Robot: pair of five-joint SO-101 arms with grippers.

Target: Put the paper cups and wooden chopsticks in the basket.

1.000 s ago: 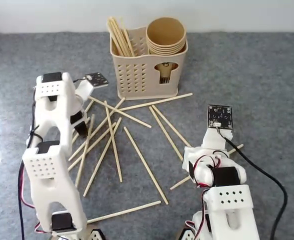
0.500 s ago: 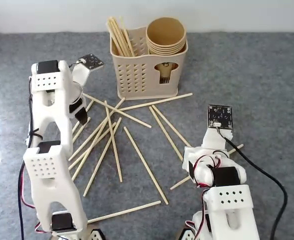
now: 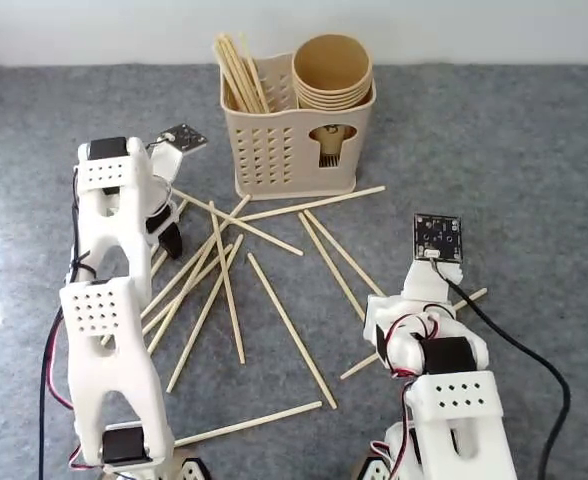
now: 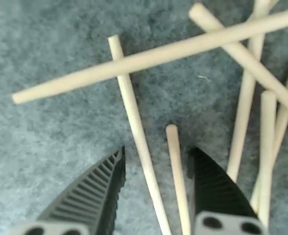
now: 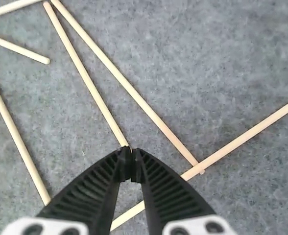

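Observation:
Several wooden chopsticks (image 3: 274, 312) lie scattered on the grey mat in front of the beige basket (image 3: 292, 150). The basket holds a stack of paper cups (image 3: 332, 68) and a bundle of chopsticks (image 3: 239, 72). My left gripper (image 4: 156, 154) is open just above the mat at the left edge of the pile (image 3: 167, 232). Two chopstick ends (image 4: 176, 161) lie between its fingers, and a longer chopstick (image 4: 158, 54) crosses beyond them. My right gripper (image 5: 131, 154) is shut on nothing, with its tips at the end of one chopstick (image 5: 85, 78) near the right of the pile.
The left arm (image 3: 109, 300) stands along the mat's left side and the right arm (image 3: 429, 345) at the front right, with a black cable (image 3: 519, 350) trailing from it. A lone chopstick (image 3: 249, 424) lies near the front between the arms.
The left arm's wrist rose, then came back down over the left part of the chopstick pile. The right arm has stayed where it was.

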